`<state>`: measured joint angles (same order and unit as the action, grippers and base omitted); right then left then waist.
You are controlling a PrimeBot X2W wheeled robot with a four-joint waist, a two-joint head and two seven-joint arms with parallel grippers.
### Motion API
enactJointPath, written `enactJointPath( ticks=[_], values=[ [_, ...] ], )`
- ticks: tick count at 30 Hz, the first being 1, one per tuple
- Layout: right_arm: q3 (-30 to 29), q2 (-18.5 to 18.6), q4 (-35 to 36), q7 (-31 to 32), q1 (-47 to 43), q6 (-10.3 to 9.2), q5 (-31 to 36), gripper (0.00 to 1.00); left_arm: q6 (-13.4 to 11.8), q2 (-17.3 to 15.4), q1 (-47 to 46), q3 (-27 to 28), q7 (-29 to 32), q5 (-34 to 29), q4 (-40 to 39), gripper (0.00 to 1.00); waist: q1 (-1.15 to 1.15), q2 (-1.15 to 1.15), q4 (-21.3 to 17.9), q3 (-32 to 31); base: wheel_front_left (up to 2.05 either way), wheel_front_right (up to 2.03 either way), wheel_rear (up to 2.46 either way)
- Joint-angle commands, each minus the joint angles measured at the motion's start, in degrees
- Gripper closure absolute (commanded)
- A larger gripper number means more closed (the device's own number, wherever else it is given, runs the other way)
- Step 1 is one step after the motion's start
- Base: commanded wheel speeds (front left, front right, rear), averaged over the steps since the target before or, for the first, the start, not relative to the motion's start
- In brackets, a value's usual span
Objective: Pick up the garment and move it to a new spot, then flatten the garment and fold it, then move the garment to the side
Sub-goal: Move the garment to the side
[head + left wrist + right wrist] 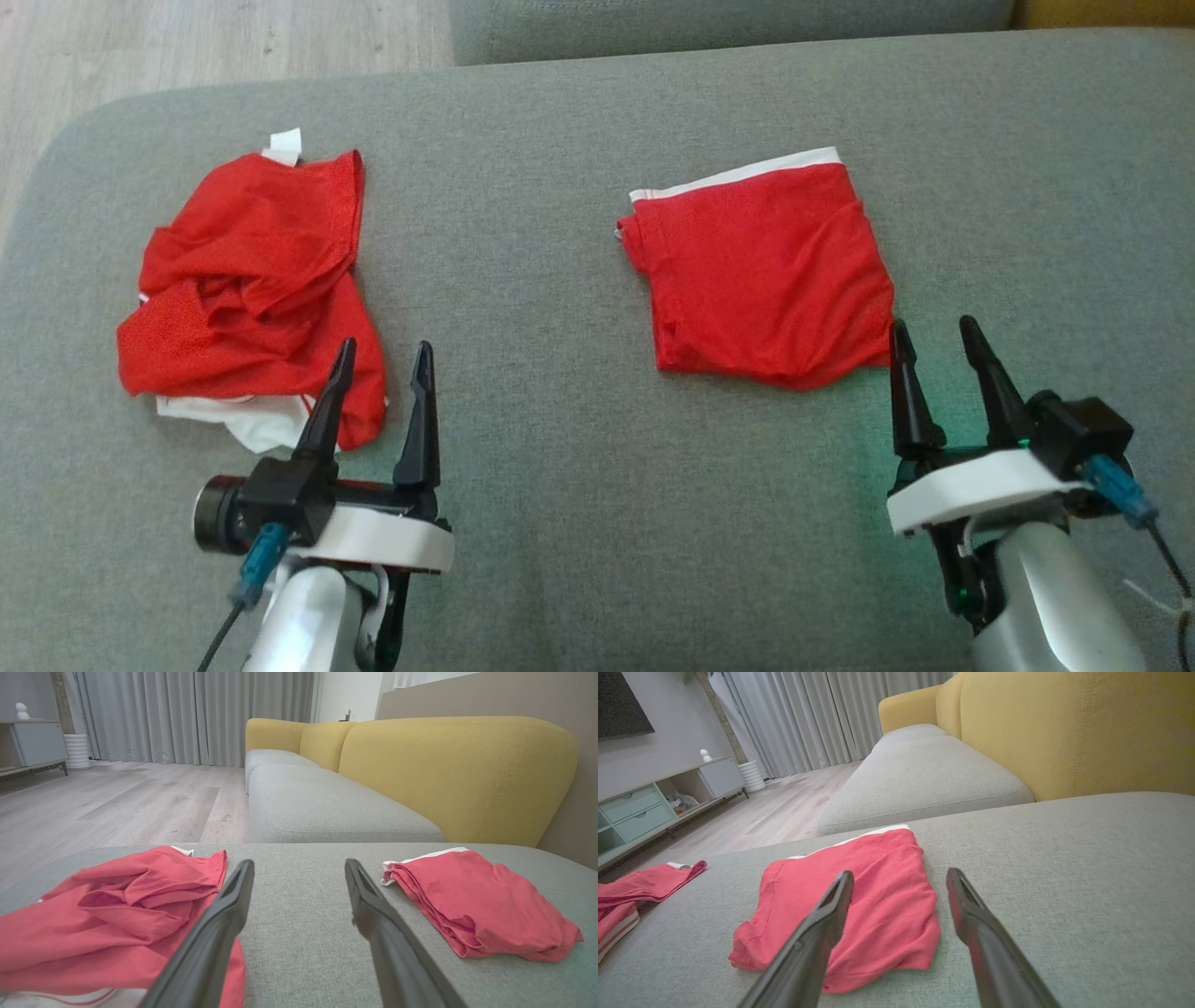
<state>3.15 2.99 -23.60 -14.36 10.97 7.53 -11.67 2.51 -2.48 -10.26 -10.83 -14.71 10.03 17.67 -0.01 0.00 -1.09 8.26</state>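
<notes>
1. Left gripper [386, 347] — jaws stand wide apart, with nothing between them.
2. Right gripper [932, 323] — jaws are spread wide too, gripping nothing.
3. The folded red garment [761, 271] lies flat on the grey cushion [560, 485], ahead of the right jaws and to their left, its near corner close beside their left fingertip.
4. A crumpled red garment [247, 280] lies ahead-left of the left jaws, its near edge beneath their left finger.
</notes>
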Motion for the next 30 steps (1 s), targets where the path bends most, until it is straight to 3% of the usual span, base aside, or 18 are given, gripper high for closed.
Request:
enactJointPath(
  ticks=[1, 8, 13, 22, 29, 30],
  values=[
    [1.12, -0.12, 2.22, -0.63, 1.92, -0.04, -0.07, 0.0, -0.06, -0.4, -1.52, 2.25, -0.29, -0.54, -1.94, 0.0, 0.01, 0.0, 0.14, 0.17, 0.0, 0.0, 0.0],
    [-1.47, -0.12, 1.21, -0.21, 5.74, -0.04, 2.12, 0.0, 0.38, -0.4, -3.16, 1.48, -0.29, -0.66, -2.48, 0.0, 0.01, 0.0, 1.71, 2.74, 0.0, 0.0, 0.0],
    [-5.23, -0.12, -1.62, 4.4, 11.57, -0.04, 3.59, 0.0, 0.55, -0.4, -4.28, 0.72, -0.29, -0.67, -2.31, 0.0, 0.01, 0.0, 3.32, 5.34, 0.0, 0.0, 0.0],
    [-11.1, -0.12, -13.18, 15.37, 21.74, -0.04, 4.66, 0.0, 0.71, -0.4, -6.41, -0.26, -0.29, -0.1, -1.93, 0.0, 0.01, 0.0, 6.62, 8.57, 0.0, 0.0, 0.0],
    [-9.19, -0.06, -22.44, 21.82, 25.34, -0.04, 6.36, 0.0, 0.6, -0.4, -6.78, -0.54, -0.29, 0.14, -2.07, 0.0, 0.01, 0.0, 7.85, 9.92, 0.0, 0.0, 0.0],
    [-8.53, 0.12, -23.17, 22.2, 25.7, -0.04, 6.93, 0.59, 0.6, -0.4, -6.83, -0.56, -0.29, 0.15, -2.08, 0.0, 0.01, 0.0, 7.92, 10.0, 0.0, 0.0, 0.0]
  ],
)
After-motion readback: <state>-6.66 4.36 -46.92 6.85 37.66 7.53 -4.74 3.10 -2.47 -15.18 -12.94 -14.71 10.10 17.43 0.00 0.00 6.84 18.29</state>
